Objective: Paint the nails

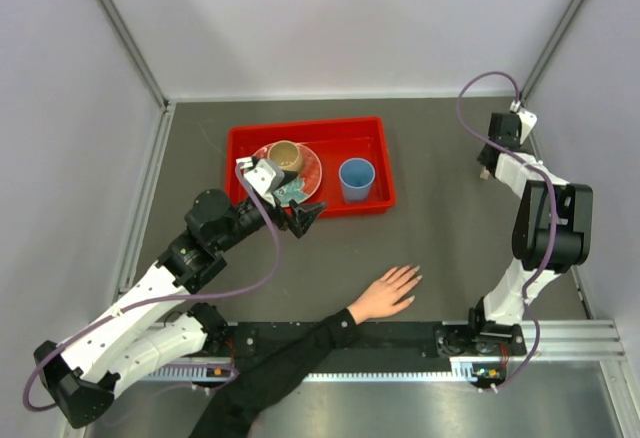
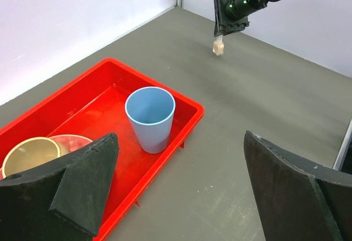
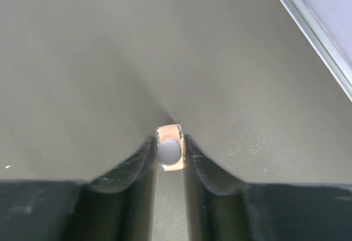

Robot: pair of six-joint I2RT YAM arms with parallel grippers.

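- Our right gripper (image 3: 169,140) hangs over the far right of the table (image 1: 450,228), jaws nearly closed and opening around the cap of a small bottle (image 3: 169,152); we judge it is the polish, standing cap-up against spills
- Our left gripper (image 1: 308,215) hovers by the red tray (image 1: 240,143), jaws spread wide and empty, free to assist
- The nails (image 1: 413,278) tip a hand (image 1: 388,293) lying flat with fingers spread at the near edge, well apart from the bottle, offered for painting

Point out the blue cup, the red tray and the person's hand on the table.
blue cup (image 2: 150,125): left wrist view, on its outer wall.
red tray (image 1: 305,124): top view, on its far rim.
person's hand (image 1: 385,294): top view, on the back of it.
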